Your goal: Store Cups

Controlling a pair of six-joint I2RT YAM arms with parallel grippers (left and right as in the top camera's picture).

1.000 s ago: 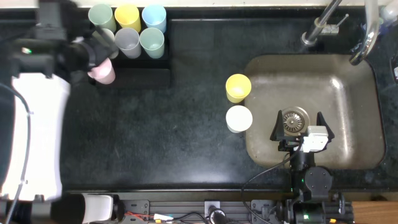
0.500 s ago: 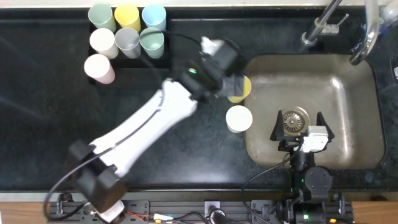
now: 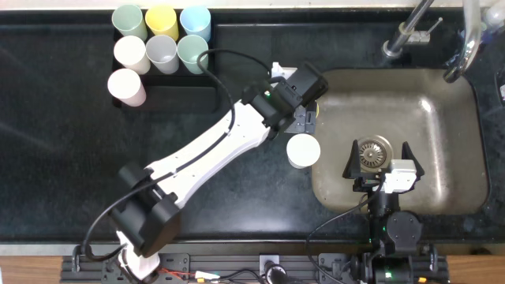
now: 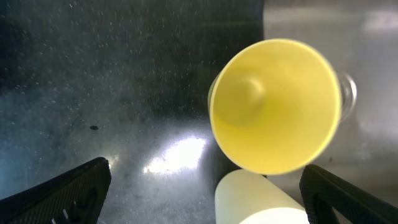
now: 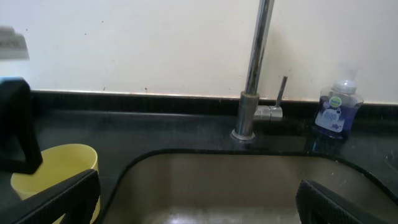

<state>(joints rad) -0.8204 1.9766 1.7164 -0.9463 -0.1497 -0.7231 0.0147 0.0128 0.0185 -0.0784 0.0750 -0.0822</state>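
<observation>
One yellow cup [image 4: 273, 106] below spread left gripper [image 4: 204, 167], wrist-seen.

yellow cup [image 4: 273, 106], cream-white cup [image 3: 303, 151], pale pink cup [image 3: 126, 87], black rack [image 3: 185, 91] holding pastel cups [image 3: 162, 35], black speckled surface [image 3: 63, 158], grey steel sink [image 3: 442, 102], blue soap bottle [image 5: 336, 115], white arm [image 3: 213, 148] with black joints

blocked: white cup [image 4: 258, 200] just beside yellow cup [image 4: 273, 106]; sink [image 3: 442, 91] | free: counter [image 4: 93, 74]
</observation>
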